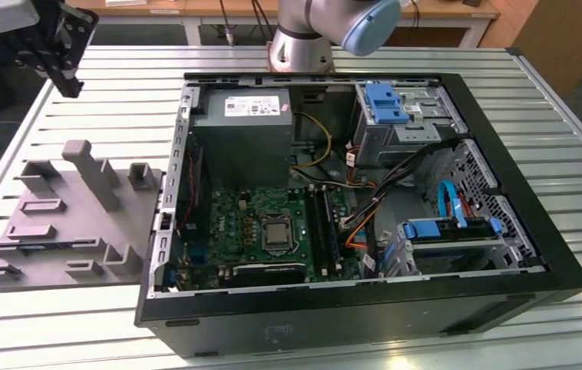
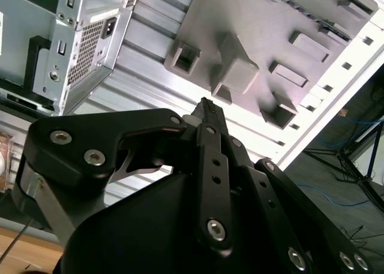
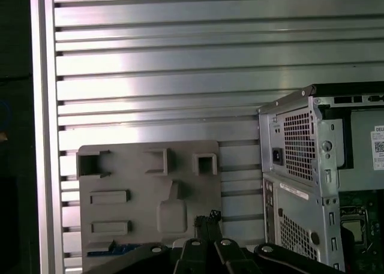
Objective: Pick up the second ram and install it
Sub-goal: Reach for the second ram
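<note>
Over the far corner of the slatted metal table (image 1: 23,139), on the exterior view's left, the gripper (image 1: 69,86) hangs in the air, well apart from everything below it. In both wrist views its black fingers meet at a single narrow tip, drawn together with nothing held between them (image 2: 207,106) (image 3: 210,217). Beneath and nearer the camera sits the grey fixture (image 1: 75,223) with its upright posts. The second ram (image 3: 113,249) lies flat in 1 long slot near the fixture's edge, showing as a dark blue strip in the first wrist view and as a thin dark line in the exterior view (image 1: 49,244); the gripper does not touch it. Just beside the fixture, on the exterior view's right, the open computer case (image 1: 373,324) lies on its side, with the grey power supply (image 1: 241,131) at its far end and the green motherboard (image 1: 239,223) below that. The long black memory slots (image 1: 324,223) run along the board's right side. The arm (image 1: 311,31) rises behind the case.
</note>
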Robot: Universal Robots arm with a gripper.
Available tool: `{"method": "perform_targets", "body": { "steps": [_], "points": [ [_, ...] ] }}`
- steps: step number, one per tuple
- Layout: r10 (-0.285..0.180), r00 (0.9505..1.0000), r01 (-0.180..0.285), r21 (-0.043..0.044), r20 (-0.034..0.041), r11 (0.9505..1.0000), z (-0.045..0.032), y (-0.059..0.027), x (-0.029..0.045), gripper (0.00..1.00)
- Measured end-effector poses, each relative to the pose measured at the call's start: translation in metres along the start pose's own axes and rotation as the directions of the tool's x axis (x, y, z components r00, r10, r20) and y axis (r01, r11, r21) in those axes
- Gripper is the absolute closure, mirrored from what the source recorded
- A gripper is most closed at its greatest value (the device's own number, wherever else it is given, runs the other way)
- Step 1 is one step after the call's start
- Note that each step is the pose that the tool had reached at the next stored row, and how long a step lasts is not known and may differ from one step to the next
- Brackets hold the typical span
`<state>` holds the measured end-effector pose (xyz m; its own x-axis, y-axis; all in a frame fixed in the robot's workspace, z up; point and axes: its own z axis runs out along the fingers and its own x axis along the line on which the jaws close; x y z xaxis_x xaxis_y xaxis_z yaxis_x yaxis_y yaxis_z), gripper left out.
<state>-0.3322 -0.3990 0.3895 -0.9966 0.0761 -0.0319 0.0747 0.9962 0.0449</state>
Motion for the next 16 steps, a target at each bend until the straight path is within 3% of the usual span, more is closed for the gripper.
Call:
{"method": "perform_targets", "body": {
  "steps": [9, 13, 16],
  "points": [
    [0.000, 1.0000, 0.000, 0.0000, 0.0003, 1.0000, 0.0005, -0.0018, 0.0229, 0.89],
    [0.000, 1.0000, 0.000, -0.0001, 0.0004, 1.0000, 0.0019, -0.0029, 0.0289, 0.89],
    [0.000, 1.0000, 0.000, -0.0001, 0.0003, 1.0000, 0.0019, -0.0030, 0.0292, 0.89]
  ]
}}
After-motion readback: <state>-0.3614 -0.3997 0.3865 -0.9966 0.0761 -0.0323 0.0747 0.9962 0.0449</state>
